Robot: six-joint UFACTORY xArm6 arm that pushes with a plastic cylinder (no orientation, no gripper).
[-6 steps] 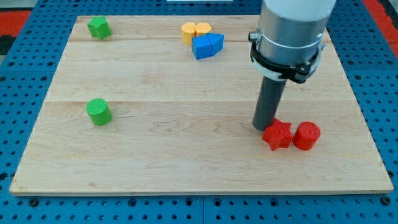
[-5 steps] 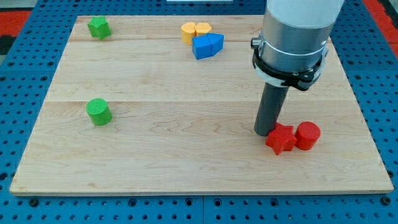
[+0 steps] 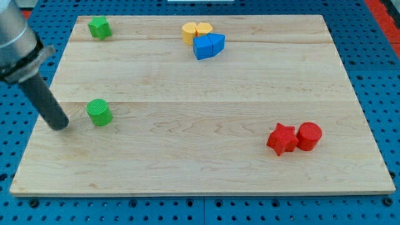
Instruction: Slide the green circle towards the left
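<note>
The green circle [image 3: 99,112] stands on the wooden board [image 3: 200,156] at the view's left, about halfway down. My tip [image 3: 60,126] rests on the board just left of the green circle and slightly lower, with a small gap between them. The dark rod slants up to the view's top left, where the grey arm body sits at the corner.
A green star-like block [image 3: 99,27] sits at the board's top left. Two yellow blocks [image 3: 196,31] and two blue blocks [image 3: 208,45] cluster at the top middle. A red star [image 3: 280,138] touches a red circle [image 3: 309,135] at the lower right.
The arm has swept from beside the red star at the lower right across to the left side of the green circle. The red star sits slightly further right than at first.
</note>
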